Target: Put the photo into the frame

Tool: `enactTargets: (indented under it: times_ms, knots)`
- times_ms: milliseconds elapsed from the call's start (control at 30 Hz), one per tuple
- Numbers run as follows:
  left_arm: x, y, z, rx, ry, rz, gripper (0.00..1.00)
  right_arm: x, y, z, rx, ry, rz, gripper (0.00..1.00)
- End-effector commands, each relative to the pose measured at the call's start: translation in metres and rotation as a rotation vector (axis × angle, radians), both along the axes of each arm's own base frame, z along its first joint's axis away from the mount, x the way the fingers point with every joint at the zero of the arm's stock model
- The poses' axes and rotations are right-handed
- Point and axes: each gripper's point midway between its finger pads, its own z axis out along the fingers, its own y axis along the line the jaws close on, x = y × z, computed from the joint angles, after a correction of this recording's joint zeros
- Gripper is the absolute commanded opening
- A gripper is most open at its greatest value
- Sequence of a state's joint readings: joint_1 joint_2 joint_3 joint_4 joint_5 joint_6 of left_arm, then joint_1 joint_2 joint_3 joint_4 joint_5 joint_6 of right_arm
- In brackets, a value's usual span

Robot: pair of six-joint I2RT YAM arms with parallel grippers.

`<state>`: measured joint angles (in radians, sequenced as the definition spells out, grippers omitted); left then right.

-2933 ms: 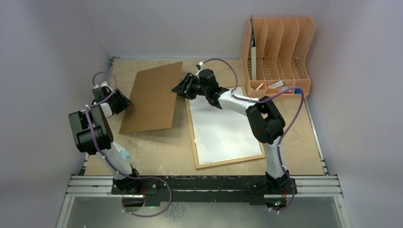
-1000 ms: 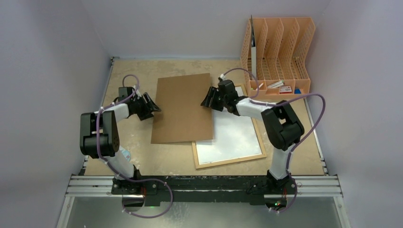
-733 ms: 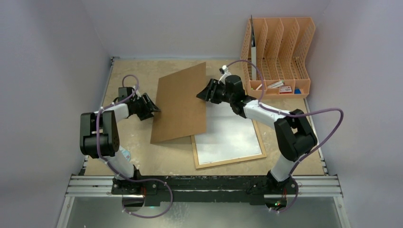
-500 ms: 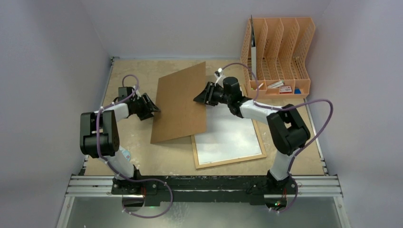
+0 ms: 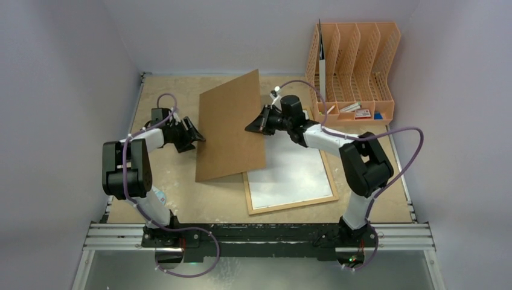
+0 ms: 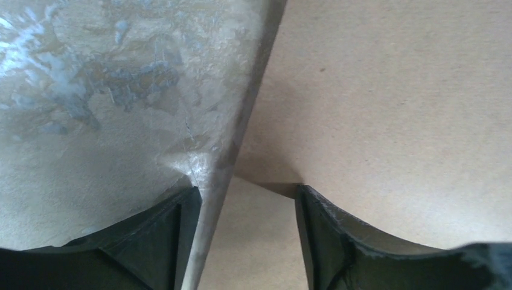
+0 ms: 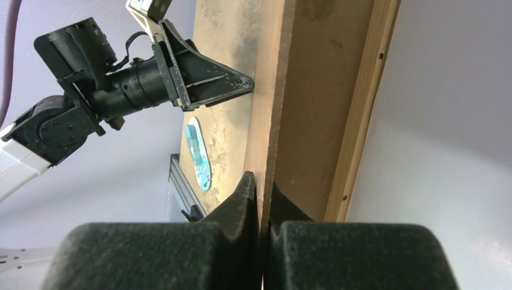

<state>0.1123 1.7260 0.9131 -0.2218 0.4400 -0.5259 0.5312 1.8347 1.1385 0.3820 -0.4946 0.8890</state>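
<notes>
The right claw (image 5: 250,128) clamps the back (image 5: 229,127) by one edge, holding it tilted, probably to swing it over the frame (image 5: 293,205) just below that claw. The left claw (image 5: 198,136) gapes around the opposite edge, probably steadying it. No photo shows.

pale lilac walls (image 5: 229,30); worn tabletop (image 5: 181,202)
</notes>
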Motion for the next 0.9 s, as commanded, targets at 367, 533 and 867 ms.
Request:
enactTargets:
  times_ms: [367,533,867]
  knots:
    - [-0.032,-0.017,0.032,0.002,-0.021,-0.081,0.76,0.038,-0.108,0.172,-0.071,-0.456,-0.238,0.0]
    - [-0.038,-0.049,0.038,-0.067,-0.065,-0.129,0.72,0.03,-0.149,0.209,-0.107,-0.541,-0.32,0.0]
    - [-0.058,-0.138,0.019,-0.083,-0.105,-0.275,0.61,-0.005,-0.174,0.26,0.009,-0.626,-0.462,0.0]
